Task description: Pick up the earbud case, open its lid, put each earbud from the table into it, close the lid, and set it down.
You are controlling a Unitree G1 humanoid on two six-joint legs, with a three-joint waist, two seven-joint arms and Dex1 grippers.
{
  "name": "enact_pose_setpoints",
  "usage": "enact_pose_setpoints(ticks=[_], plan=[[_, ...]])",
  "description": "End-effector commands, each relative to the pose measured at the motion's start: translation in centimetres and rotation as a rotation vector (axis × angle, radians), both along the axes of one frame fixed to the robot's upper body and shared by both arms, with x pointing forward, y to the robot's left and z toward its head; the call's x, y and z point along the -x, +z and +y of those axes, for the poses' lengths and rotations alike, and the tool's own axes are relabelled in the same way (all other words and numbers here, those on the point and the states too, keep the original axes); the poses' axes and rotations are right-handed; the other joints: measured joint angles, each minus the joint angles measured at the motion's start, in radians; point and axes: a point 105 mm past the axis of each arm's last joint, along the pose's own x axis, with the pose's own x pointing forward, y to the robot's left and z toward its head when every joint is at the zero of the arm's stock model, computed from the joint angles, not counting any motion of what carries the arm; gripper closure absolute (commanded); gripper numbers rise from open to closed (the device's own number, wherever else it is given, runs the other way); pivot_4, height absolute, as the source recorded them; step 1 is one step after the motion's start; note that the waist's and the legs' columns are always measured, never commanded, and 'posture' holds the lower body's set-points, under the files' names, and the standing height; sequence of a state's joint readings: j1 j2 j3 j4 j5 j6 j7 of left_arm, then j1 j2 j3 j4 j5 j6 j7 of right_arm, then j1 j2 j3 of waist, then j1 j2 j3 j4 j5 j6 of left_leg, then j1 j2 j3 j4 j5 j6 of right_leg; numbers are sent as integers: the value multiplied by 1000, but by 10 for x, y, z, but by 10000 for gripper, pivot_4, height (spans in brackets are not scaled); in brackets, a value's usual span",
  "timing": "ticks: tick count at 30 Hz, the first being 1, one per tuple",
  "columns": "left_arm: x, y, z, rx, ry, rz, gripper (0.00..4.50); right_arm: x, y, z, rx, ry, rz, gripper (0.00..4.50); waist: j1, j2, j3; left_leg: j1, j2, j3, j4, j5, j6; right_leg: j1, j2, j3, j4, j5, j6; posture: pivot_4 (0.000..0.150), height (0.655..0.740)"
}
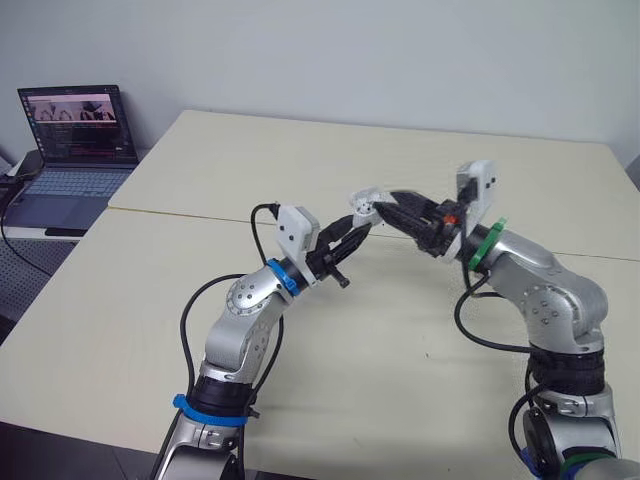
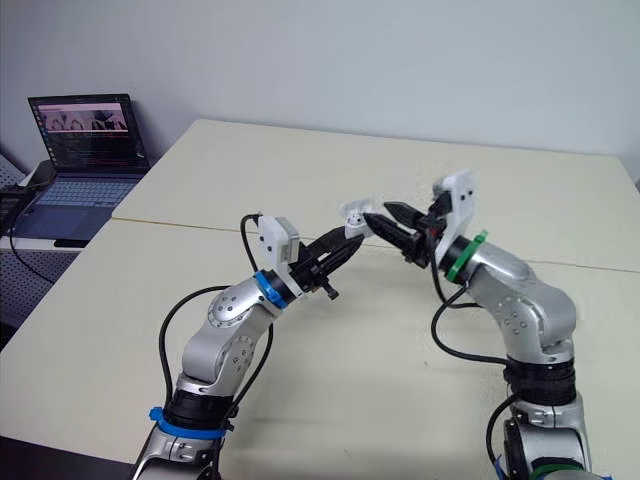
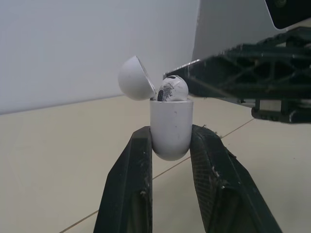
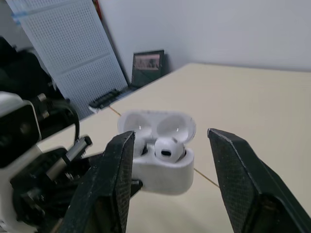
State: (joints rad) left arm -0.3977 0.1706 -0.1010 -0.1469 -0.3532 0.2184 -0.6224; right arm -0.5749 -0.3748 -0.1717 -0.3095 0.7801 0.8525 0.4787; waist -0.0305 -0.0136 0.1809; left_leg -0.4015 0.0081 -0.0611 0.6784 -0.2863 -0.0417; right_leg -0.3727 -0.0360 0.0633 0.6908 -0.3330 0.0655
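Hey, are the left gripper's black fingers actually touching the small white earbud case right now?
Touching. The left wrist view shows both black fingers of the left gripper pressed against the sides of the small white earbud case.

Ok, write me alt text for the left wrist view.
The left gripper clamps a white earbud case upright between its two black fingers, lid open, with one earbud sitting in it. A black finger of the right gripper reaches in close to that earbud, over a beige table.

plain pale wall [image 1: 400, 50] behind cream tables [image 1: 300, 160]; open laptop [image 1: 70, 160] at left; white pegboard [image 4: 68, 43] beyond.
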Motion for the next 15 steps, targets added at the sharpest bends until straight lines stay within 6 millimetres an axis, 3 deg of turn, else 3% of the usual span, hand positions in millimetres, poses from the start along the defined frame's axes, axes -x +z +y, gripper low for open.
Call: enact_pose_setpoints(ticks=[1,5,8,12,15], plan=[[9,12,-1,16,-27,-57,37530,-1,21,-21,-67,-14,-5,20417,0,0,0,0,0,0,0,0,0,0,0,0,0,0,0,1500,7400],[24,5,-7,-37,-143,-37,37530,-24,2,-27,36,-56,131,22030,-1,0,0,0,0,1,0,0,0,0,0,1,0,0,0,1500,7400],[36,-1,-11,-93,-230,-27,37530,-28,-14,-11,166,19,240,29501,-6,0,0,1,1,4,0,0,1,-1,0,2,0,0,0,1500,7400],[40,-7,-13,-133,-264,-28,37530,-21,-16,7,241,149,293,44681,-5,0,0,1,2,4,0,1,1,-1,1,2,0,0,0,1500,7400],[38,-10,-13,-145,-256,-21,37530,-9,-13,14,255,255,318,44921,-2,0,0,1,1,4,0,0,1,0,0,2,-1,0,0,1500,7400]])
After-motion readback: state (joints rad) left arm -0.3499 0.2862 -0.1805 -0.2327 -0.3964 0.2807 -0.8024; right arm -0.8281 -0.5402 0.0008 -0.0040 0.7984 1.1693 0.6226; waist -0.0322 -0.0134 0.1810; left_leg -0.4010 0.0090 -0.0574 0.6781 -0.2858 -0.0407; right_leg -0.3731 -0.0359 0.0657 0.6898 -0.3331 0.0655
